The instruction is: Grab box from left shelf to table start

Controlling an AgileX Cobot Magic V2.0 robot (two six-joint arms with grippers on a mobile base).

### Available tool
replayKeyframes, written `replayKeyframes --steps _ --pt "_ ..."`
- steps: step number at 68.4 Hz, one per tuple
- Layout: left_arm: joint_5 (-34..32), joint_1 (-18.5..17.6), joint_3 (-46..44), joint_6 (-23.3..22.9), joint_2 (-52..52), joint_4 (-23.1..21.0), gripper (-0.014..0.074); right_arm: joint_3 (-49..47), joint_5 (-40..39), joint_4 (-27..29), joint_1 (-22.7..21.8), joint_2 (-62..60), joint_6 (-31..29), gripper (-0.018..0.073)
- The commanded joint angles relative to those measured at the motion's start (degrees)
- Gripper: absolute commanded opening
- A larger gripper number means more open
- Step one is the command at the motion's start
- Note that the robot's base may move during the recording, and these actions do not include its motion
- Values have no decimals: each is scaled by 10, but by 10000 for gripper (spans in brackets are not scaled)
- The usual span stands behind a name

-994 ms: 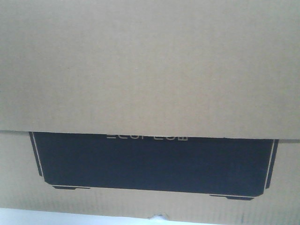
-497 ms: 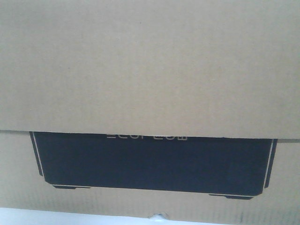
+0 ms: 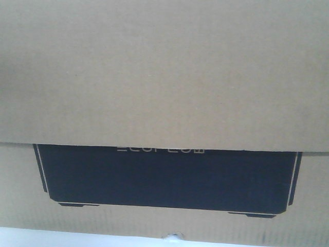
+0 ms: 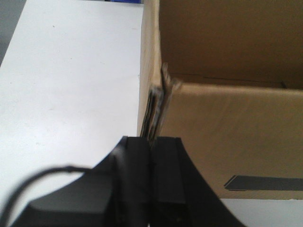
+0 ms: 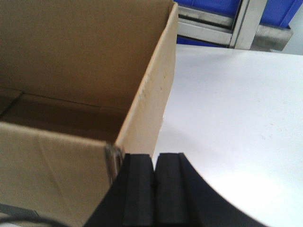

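Box fills the front-facing view: brown corrugated wall with a flap edge overlapping a black printed panel with thin pale outline and partly hidden pale lettering. A strip of white table shows below its bottom edge. Left wrist view: box is open-topped and sits on the white table; left pincer has its pads pressed together on the box's side wall at a frayed corner edge. Right wrist view: right pincer is closed just outside the opposite side wall of the box, no cardboard between its pads. Beyond the table, a silver shelf beam with blue bins behind.
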Motion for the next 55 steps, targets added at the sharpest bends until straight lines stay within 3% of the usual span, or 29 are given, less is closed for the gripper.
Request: replayKeyframes --steps 1,19,55 --pt "-99 -2 42 1 -50 2 -92 33 -87 -6 -2 -49 -1 57" --pt "-204 -2 157 1 -187 10 -92 121 -149 -13 -2 -157 -1 57" --pt "-208 -2 161 1 -202 5 -92 123 -171 -13 -2 -153 -1 57"
